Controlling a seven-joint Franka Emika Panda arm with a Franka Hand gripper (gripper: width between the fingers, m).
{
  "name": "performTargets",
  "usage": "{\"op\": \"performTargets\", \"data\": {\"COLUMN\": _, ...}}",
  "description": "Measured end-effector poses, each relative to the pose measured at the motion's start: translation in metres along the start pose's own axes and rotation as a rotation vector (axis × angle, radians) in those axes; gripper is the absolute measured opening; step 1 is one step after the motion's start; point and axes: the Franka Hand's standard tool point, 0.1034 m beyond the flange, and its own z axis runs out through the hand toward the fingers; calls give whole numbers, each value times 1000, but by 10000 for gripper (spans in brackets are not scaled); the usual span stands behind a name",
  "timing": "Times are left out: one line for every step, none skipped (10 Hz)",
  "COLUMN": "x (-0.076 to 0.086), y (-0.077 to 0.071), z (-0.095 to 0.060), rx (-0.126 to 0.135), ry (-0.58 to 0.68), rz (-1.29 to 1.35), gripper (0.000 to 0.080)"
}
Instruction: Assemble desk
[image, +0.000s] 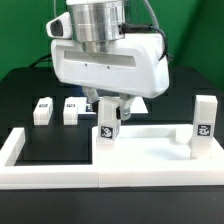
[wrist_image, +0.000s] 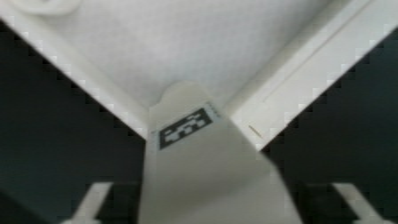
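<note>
The white desk tabletop (image: 152, 148) lies flat at the exterior view's right, and in the wrist view it shows as a pale surface (wrist_image: 134, 60) with a raised edge. One tagged leg (image: 107, 127) stands upright at its back-left corner, and another leg (image: 203, 120) stands at its right end. My gripper (image: 109, 108) hangs straight over the left leg. In the wrist view that leg (wrist_image: 199, 160) runs between my gripper (wrist_image: 222, 203), and its fingers (wrist_image: 93, 200) straddle it with dark gaps on both sides. The jaws are open and not touching it.
Two more tagged legs (image: 42, 108) (image: 70, 108) lie on the black table at the back left. A low white bar fence (image: 55, 176) runs along the front and up the left side (image: 12, 146), and the tabletop rests against it.
</note>
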Motion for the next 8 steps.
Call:
{"op": "performTargets", "data": {"x": 1, "y": 3, "z": 1, "rx": -6, "ry": -3, "rz": 61, "gripper": 298}}
{"op": "performTargets", "data": {"x": 0, "y": 4, "z": 1, "rx": -11, "ry": -9, "rz": 172, "gripper": 294}}
{"op": "performTargets", "data": {"x": 0, "y": 6, "z": 1, "rx": -20, "ry": -17, "rz": 310, "gripper": 294}}
{"op": "performTargets", "data": {"x": 0, "y": 7, "z": 1, "rx": -19, "ry": -29, "rz": 481, "gripper": 293}}
{"op": "performTargets", "data": {"x": 1, "y": 7, "z": 0, "rx": 2, "ry": -52, "rz": 683, "gripper": 293}}
{"op": "performTargets", "data": {"x": 4, "y": 6, "z": 0, "rx": 36, "ry": -80, "rz": 824, "gripper": 293}}
{"op": "performTargets", "data": {"x": 6, "y": 8, "z": 1, "rx": 51, "ry": -104, "rz": 907, "gripper": 293}}
{"op": "performTargets", "data": {"x": 7, "y": 8, "z": 1, "rx": 59, "ry": -99, "rz": 992, "gripper": 293}}
